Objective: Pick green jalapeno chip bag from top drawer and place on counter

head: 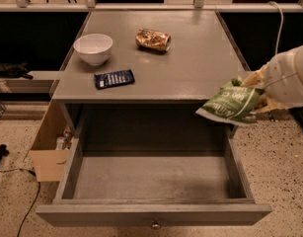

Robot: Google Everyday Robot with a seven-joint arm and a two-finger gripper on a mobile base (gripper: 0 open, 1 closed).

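Transfer is the step in hand. The green jalapeno chip bag hangs in the air at the right front corner of the bench, out of the top drawer and above its right wall. The hand sits at the bag's right end, only its fingertips partly hidden behind the foil. Its pale fingers show above and below the crumpled end, and since nothing else bears the bag, they are judged to be pinching it. The white arm reaches in from the right margin.

The drawer stands pulled out with nothing lying on its floor, and a small knob sits at the middle of its front panel. On the bench, a white bowl stands at the left. A brown-gold can lies to its right, and a flat dark blue packet lies near the front edge.

The pick looks done and only the placing remains. The bag's lower corner seems to hang below the bench top, so the next move likely calls for a slight rise to clear the edge. The bag then needs a carry leftward over the bare right part of the bench, well apart from the other three things, and a gentle lowering before the fingers part.
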